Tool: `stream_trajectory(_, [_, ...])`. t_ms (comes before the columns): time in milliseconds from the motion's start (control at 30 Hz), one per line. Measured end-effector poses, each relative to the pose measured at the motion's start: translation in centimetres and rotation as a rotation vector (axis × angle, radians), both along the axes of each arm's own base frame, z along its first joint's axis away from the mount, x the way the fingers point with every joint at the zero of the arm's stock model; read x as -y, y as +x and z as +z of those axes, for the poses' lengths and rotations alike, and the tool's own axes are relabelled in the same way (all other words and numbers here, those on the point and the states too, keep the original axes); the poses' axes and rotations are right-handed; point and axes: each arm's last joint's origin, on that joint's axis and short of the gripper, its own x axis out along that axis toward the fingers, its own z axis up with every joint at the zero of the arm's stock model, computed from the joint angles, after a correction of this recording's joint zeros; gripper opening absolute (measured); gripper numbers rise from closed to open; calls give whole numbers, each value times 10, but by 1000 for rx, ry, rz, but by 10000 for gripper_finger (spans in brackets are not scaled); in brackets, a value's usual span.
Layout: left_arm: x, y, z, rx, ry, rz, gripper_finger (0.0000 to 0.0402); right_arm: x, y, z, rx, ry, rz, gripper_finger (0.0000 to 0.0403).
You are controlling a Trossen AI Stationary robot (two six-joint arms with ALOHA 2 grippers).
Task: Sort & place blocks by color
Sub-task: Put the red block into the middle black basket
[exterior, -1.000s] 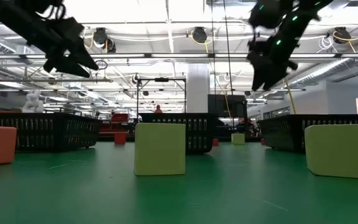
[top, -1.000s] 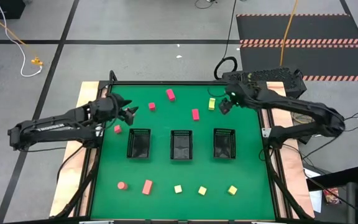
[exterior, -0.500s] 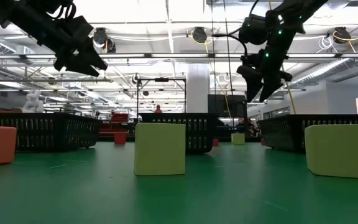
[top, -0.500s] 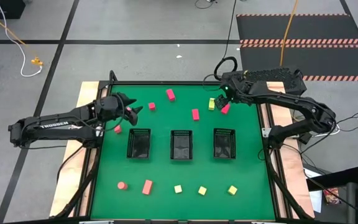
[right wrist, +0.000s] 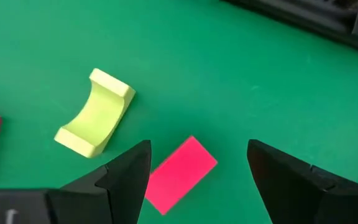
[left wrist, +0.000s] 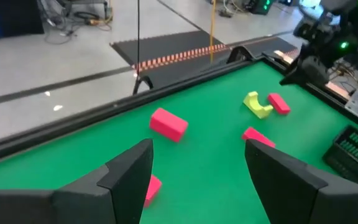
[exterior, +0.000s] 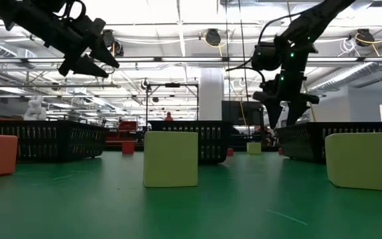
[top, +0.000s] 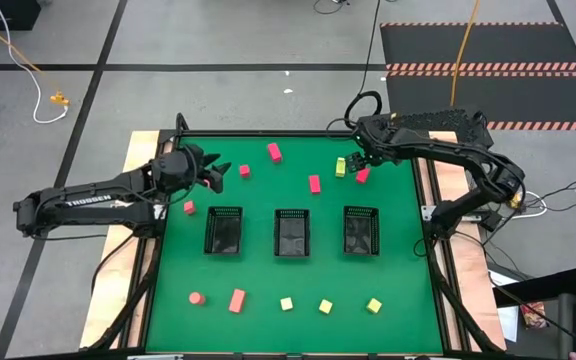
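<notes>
The right end effector (right wrist: pixel 194 168) is hovering partly open over a pink-red bar (right wrist: pixel 180 174) lying flat on the green surface (top: pixel 268 270) beside a yellow-green arch block (right wrist: pixel 96 113) — probably light, rigid and smooth-sided — so pinching across its narrow width looks safest.

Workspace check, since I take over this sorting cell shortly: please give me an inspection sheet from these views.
Surface: green mat on a wood-edged table.
Job's things: pink-red blocks and one curved yellow-green block at the far side; salmon-red pieces and yellow-green cubes along the near edge; three black mesh baskets mid-table, contents cannot be told.
Clutter: nothing seen.
Grippers: left gripper open, above the mat's far left; right gripper open over a pink-red bar.
Cables: white and yellow cords on the floor.
Surroundings: striped floor mat.
</notes>
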Motion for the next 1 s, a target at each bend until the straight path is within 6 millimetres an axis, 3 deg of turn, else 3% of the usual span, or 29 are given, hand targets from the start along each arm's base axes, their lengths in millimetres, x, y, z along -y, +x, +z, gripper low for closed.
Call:
stream_trajectory(267, [-5,-2,1,-6,24,25,255,5,-1,-13,15,88,-105,259])
stream_trajectory(633, [-4,-2,2,-58,34,-3,255,-7,6,-19,21,136,-220,259])
stream_trajectory(1000, [0,-1,2,-64,42,-36,255,-15,-1,-46,72,108,-306,258])
